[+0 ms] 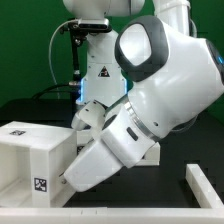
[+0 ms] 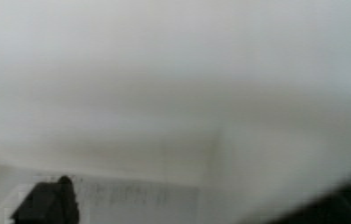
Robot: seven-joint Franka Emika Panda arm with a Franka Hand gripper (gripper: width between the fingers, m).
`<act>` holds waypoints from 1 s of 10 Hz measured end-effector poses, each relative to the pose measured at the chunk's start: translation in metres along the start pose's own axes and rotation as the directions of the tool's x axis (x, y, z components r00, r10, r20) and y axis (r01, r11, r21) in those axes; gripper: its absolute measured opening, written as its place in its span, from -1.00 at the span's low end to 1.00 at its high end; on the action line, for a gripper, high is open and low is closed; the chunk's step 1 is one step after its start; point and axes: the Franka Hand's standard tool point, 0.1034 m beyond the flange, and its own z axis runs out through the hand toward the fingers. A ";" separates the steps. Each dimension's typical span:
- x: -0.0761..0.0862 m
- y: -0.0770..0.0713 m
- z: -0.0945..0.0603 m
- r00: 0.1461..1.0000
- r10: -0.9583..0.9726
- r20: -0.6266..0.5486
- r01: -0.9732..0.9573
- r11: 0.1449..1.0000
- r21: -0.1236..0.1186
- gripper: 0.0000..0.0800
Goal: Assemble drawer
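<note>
A large white hollow cube casing (image 1: pixel 30 155) with black-and-white tags on its top and front stands at the exterior view's left. My arm (image 1: pixel 110 150) reaches down against the casing's right side, and my wrist hides the gripper there. In the wrist view a blurred white surface (image 2: pixel 172 90) fills almost the whole picture, very close to the camera. One dark fingertip (image 2: pixel 47 200) shows at the edge, and a dark patch sits in the opposite corner. The small drawer tray cannot be made out in either view. I cannot tell whether the gripper holds anything.
A long white flat bar (image 1: pixel 205 188) lies on the dark table at the exterior view's right. A white strip (image 1: pixel 100 215) runs along the front edge. The robot's base and cables stand behind, in the middle.
</note>
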 end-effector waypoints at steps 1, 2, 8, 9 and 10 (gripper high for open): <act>-0.002 0.000 0.003 1.000 -0.003 0.004 0.003 1.000 0.005 0.62; -0.001 0.000 0.003 1.000 -0.004 0.004 0.004 1.000 0.005 0.62; -0.001 0.000 0.003 1.000 -0.004 0.004 0.004 1.000 0.005 -0.78; -0.001 0.000 0.003 1.000 -0.004 0.004 0.004 1.000 0.004 -0.91; -0.001 0.000 0.003 1.000 -0.004 0.004 0.004 1.000 0.004 -0.91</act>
